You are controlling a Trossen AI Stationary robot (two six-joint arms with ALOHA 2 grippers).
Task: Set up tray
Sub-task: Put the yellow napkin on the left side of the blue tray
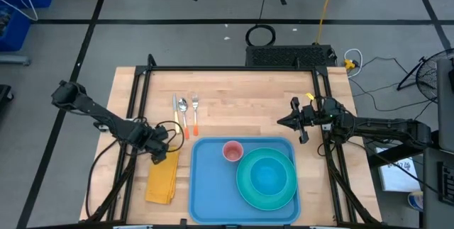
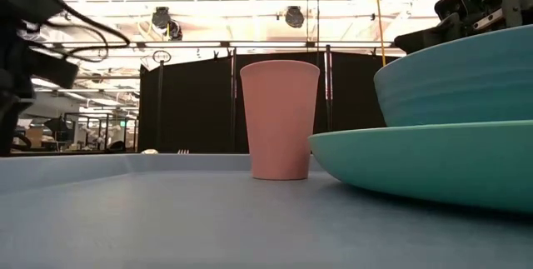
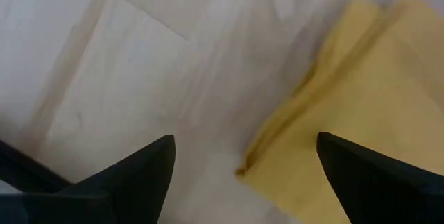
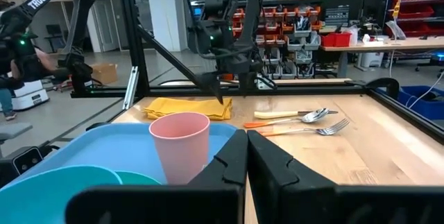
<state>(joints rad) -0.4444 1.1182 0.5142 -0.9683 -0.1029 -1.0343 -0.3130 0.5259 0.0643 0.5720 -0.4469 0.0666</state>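
The blue tray (image 1: 209,186) lies at the table's near middle. On it stand a pink cup (image 1: 233,150) and a teal bowl (image 1: 268,174) on a teal plate (image 1: 248,190). A folded yellow napkin (image 1: 163,178) lies flat on the table left of the tray. A knife, spoon and fork (image 1: 185,112) lie on the wood beyond the tray. My left gripper (image 3: 243,161) is open, pointing down over the napkin's far corner (image 3: 244,170). My right gripper (image 4: 244,156) is shut and empty, above the table beyond the tray's far right corner.
A black metal frame (image 1: 234,69) runs along the table's far and side edges. Bare wood (image 1: 241,108) lies between the cutlery and my right gripper. The cup shows in the low view (image 2: 279,119) beside the bowl (image 2: 458,77).
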